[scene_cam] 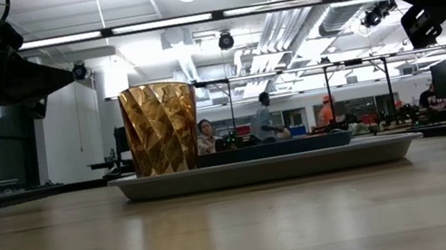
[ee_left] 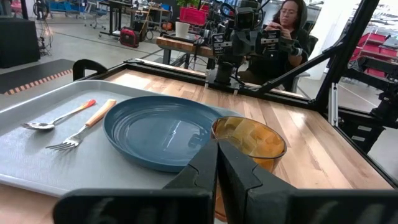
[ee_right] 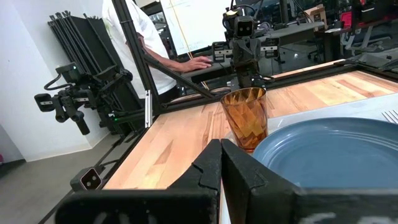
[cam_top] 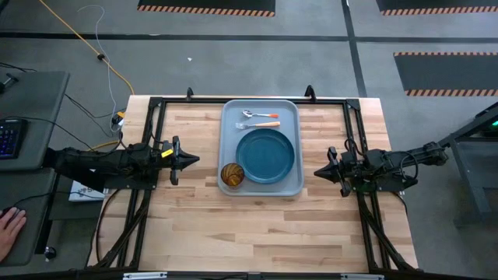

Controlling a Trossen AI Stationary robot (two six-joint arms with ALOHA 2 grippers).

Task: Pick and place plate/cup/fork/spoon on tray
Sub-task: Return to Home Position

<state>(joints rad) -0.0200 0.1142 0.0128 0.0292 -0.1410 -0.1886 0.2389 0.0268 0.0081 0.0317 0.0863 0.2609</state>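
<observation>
Well, everything sits on the large pale grey-blue rectangular tray (cam_top: 231, 136): the wide dark teal-blue plate (cam_top: 265, 155) at its middle, the small amber-brown patterned cup (cam_top: 232, 174) just beside the plate in the tray's left corner, and the orange-handled metal fork (cam_top: 258, 124) and spoon (cam_top: 259, 114) along the tray's far edge. The left hand (cam_top: 191, 159) hangs off the tray's left side and the right hand (cam_top: 319, 171) off its right, both pressed together on nothing. I'd judge the cup light and slick, best pinched at its rim. The plate looks stiff. Black frame rails (cam_top: 156, 101) edge the bench (cam_top: 257, 225).
</observation>
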